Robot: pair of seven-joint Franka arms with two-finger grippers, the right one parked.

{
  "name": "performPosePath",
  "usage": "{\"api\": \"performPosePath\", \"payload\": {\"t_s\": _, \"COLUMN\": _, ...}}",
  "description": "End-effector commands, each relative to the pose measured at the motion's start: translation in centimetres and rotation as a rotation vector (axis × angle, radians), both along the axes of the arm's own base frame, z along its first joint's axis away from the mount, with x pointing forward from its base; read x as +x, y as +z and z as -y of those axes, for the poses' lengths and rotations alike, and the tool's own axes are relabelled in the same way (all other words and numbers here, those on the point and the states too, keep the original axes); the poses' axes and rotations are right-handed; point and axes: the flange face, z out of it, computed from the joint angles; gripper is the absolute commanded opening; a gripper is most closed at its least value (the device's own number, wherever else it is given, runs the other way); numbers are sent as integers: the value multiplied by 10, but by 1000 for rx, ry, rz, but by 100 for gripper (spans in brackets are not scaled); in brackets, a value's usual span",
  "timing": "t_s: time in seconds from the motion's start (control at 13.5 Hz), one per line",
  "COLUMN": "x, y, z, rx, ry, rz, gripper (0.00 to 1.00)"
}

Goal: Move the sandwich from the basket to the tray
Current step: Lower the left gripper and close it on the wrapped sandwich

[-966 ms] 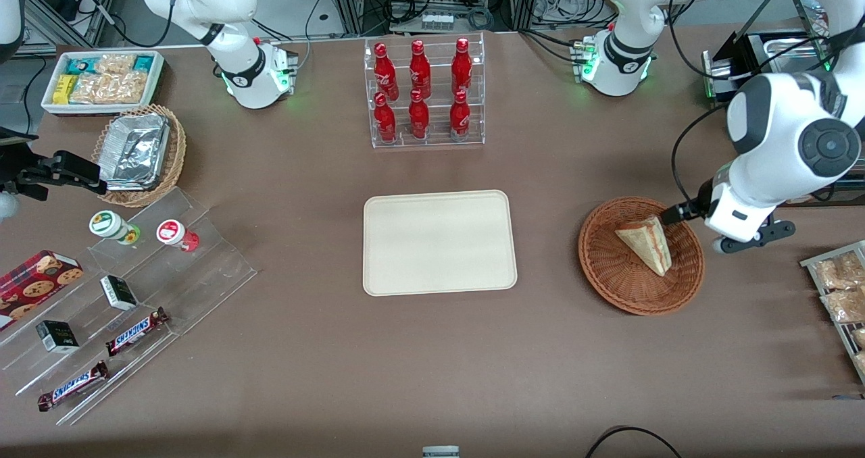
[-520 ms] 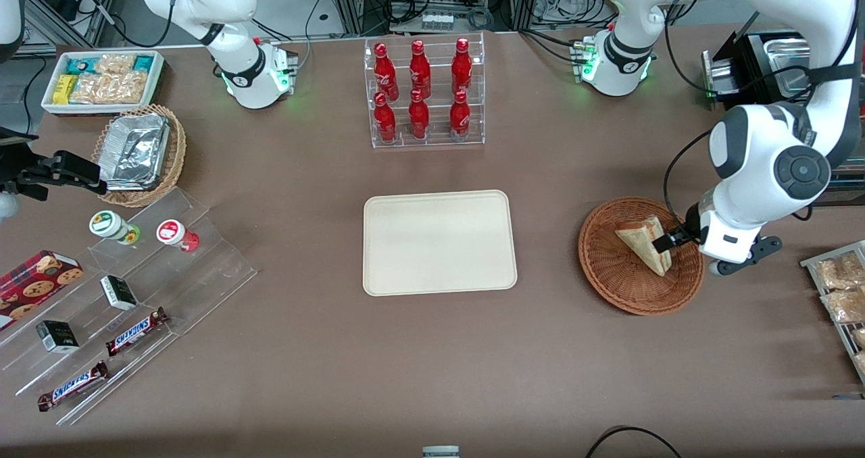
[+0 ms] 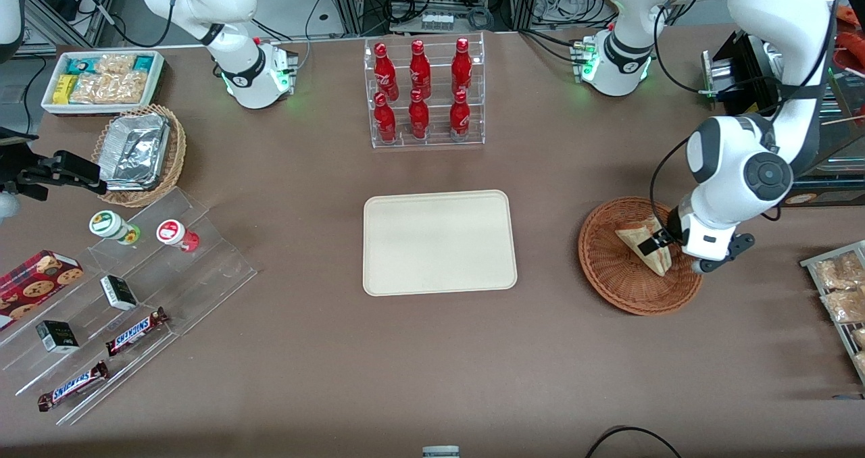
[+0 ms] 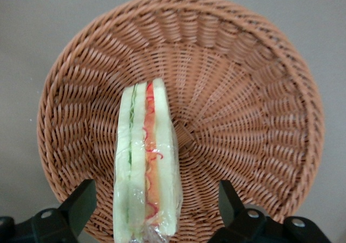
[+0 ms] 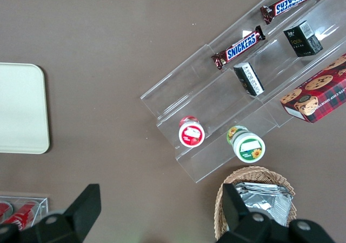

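A wrapped triangular sandwich [image 3: 634, 236] [image 4: 146, 162] of pale bread with red and green layers stands on edge in the reddish-brown wicker basket [image 3: 611, 289] [image 4: 254, 92], toward the working arm's end of the table. My left gripper [image 3: 659, 247] [image 4: 155, 213] is low over the basket and open, one black finger [image 4: 81, 205] on each side of the sandwich, with gaps between the pads and the bread. The cream tray [image 3: 439, 242] [image 5: 21, 108] lies flat at the table's middle with nothing on it.
A clear rack of red bottles [image 3: 426, 93] stands farther from the front camera than the tray. A wire rack of snack packs [image 3: 841, 296] sits beside the basket at the table's edge. A tan foil-pack basket [image 3: 174, 161], white snack bin [image 3: 101, 80] and acrylic snack steps [image 3: 128, 296] lie toward the parked arm's end.
My left gripper has come from the basket's rim in over the basket and down, so its open fingers now straddle the sandwich. The sandwich and basket have not moved.
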Motion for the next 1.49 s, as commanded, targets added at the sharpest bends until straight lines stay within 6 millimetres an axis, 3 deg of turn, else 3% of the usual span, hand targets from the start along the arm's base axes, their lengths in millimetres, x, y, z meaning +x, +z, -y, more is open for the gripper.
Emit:
{"api": "performPosePath", "payload": {"t_s": 0.0, "x": -11, "y": -2, "z": -1, "rx": -6, "ry": 37, "rz": 3, "gripper": 100}}
{"api": "performPosePath", "payload": {"t_s": 0.52, "x": -17, "y": -13, "z": 1, "rx": -3, "ry": 74, "rz": -9, "gripper": 100}}
{"api": "performPosePath", "payload": {"t_s": 0.82, "x": -18, "y": -20, "z": 1, "rx": -3, "ry": 108, "rz": -3, "gripper": 86}}
{"api": "performPosePath", "payload": {"t_s": 0.89, "x": -18, "y": -23, "z": 1, "rx": -4, "ry": 126, "rz": -2, "gripper": 76}}
{"api": "performPosePath", "payload": {"t_s": 1.11, "x": -20, "y": -27, "z": 0, "rx": -1, "ry": 148, "rz": -5, "gripper": 21}}
{"api": "performPosePath", "payload": {"t_s": 1.19, "x": -20, "y": -26, "z": 0, "rx": -1, "ry": 148, "rz": -7, "gripper": 8}}
{"api": "performPosePath", "payload": {"t_s": 1.26, "x": -20, "y": -23, "z": 0, "rx": -1, "ry": 146, "rz": -7, "gripper": 0}}
{"api": "performPosePath", "payload": {"t_s": 1.41, "x": -19, "y": -10, "z": 0, "rx": 2, "ry": 138, "rz": -18, "gripper": 0}}
